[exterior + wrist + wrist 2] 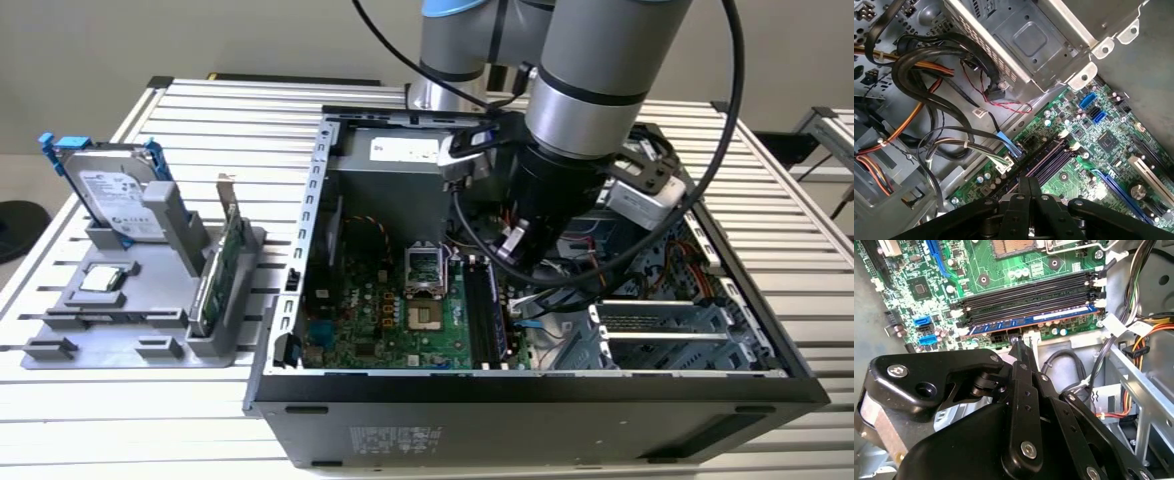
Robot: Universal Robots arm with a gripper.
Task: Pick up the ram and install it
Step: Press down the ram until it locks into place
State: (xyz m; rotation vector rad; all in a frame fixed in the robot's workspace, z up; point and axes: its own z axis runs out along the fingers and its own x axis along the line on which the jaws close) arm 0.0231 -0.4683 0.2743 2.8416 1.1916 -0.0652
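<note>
We saw the pincer (1017, 342) with its two black fingers pressed together, tip to tip, holding nothing between them. In the second wrist view the joined tips (1019, 346) sat just beside the ram (1029, 322), right at the long edge of that blue stick, near its middle; whether they touched it we could not tell. The ram lay in the outermost of the black memory slots (1026, 297) on the green motherboard (989, 275), lying flat along the slot's length, with the white latch clips (1099, 303) at the slot ends beside it. In the first wrist view the closed fingers (1029, 192) pointed at the same bank of slots (1051, 160), with bundles of black, orange and grey cables (929, 85) running past over the metal chassis.

In the exterior view the arm (587, 110) reached down into the open computer case (534, 390), its wrist low over the motherboard (387, 310) and over the slot area (483, 305) beside the processor socket (420, 270). A metal drive cage (674, 330) sat inside the case toward the exterior view's right. Outside the case, toward the exterior view's left, a grey holder (134, 330) stood on the slatted table (801, 240); it carried a silver hard drive with blue rails (118, 195) leaning upright, a green card with a metal bracket (227, 255) on edge, and a small square chip (104, 281) lying flat
</note>
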